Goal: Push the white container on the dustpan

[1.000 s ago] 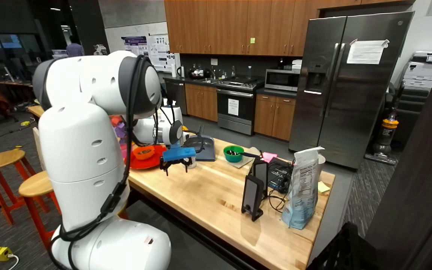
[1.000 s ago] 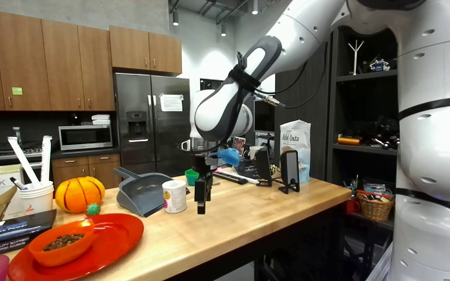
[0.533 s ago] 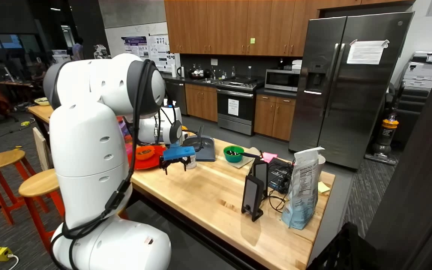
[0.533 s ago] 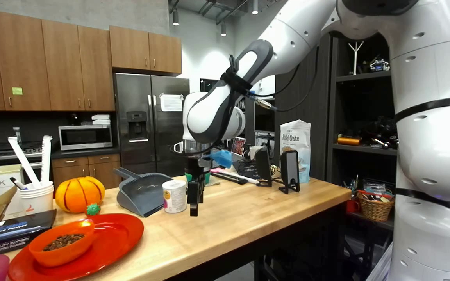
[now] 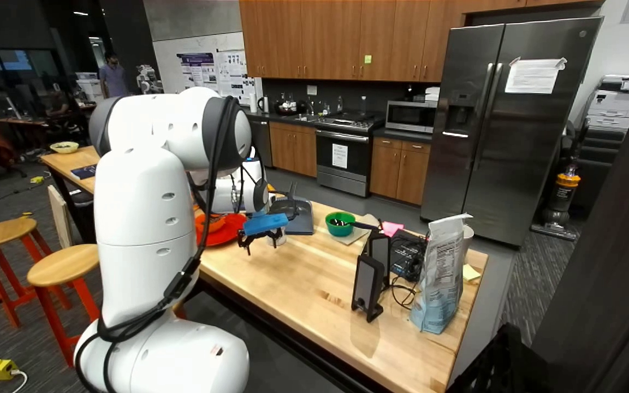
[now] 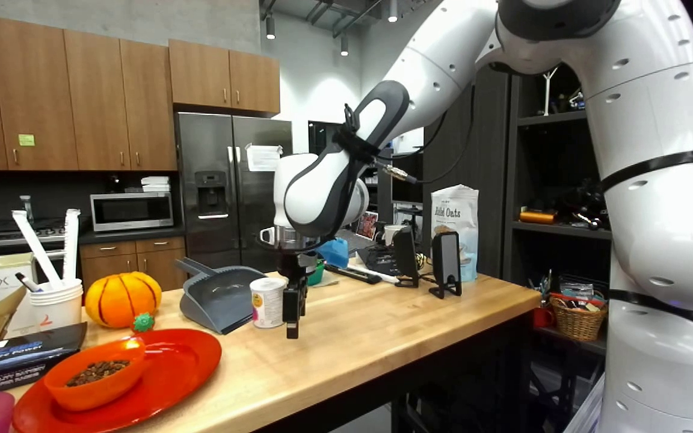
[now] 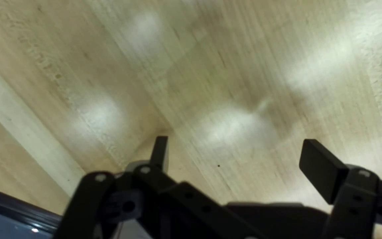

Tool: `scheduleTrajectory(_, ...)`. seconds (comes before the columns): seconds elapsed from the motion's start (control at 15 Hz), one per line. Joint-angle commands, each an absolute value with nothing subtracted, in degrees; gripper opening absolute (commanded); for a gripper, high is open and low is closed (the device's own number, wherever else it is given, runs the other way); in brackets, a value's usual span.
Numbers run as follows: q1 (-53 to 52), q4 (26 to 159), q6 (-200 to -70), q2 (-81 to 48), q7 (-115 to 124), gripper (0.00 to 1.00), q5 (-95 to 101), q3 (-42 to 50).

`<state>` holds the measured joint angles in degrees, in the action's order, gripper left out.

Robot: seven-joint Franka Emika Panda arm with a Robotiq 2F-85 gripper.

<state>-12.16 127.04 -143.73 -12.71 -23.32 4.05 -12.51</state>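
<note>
The white container [image 6: 267, 302], a small tub with a printed label, stands upright on the table beside the open front edge of the dark grey dustpan [image 6: 220, 300]. In an exterior view the dustpan [image 5: 302, 218] lies behind the gripper, which partly covers the container. My gripper [image 6: 296, 323] points down just to the right of the container; whether they touch, I cannot tell. The fingertips of the gripper [image 5: 262, 249] are wide apart. In the wrist view the gripper [image 7: 235, 141] has only bare wood between its fingers; the dustpan's edge can be made out at the lower left.
A red plate [image 6: 193, 361] with an orange bowl [image 6: 103, 394] sits near the dustpan, and an orange pumpkin [image 6: 121, 300] stands behind it. Further along are a green bowl [image 5: 339, 230], black speakers [image 5: 367, 284] and a tall bag [image 5: 440, 278]. The dustpan's edge shows in the wrist view.
The gripper has shifted closer to the white container, leftward in one exterior view and slightly rightward in the other at the end. Container and dustpan stay where they were.
</note>
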Motion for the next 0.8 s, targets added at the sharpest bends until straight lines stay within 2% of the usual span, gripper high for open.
scheduleTrajectory(0.0, -12.1, 121.3, -143.9, -16.8, -20.6, 1.0, 6.6, -12.3)
scheduleTrajectory(0.73, -13.8, 104.5, -145.4, -28.6, -15.4, 1.0, 13.1, -10.3)
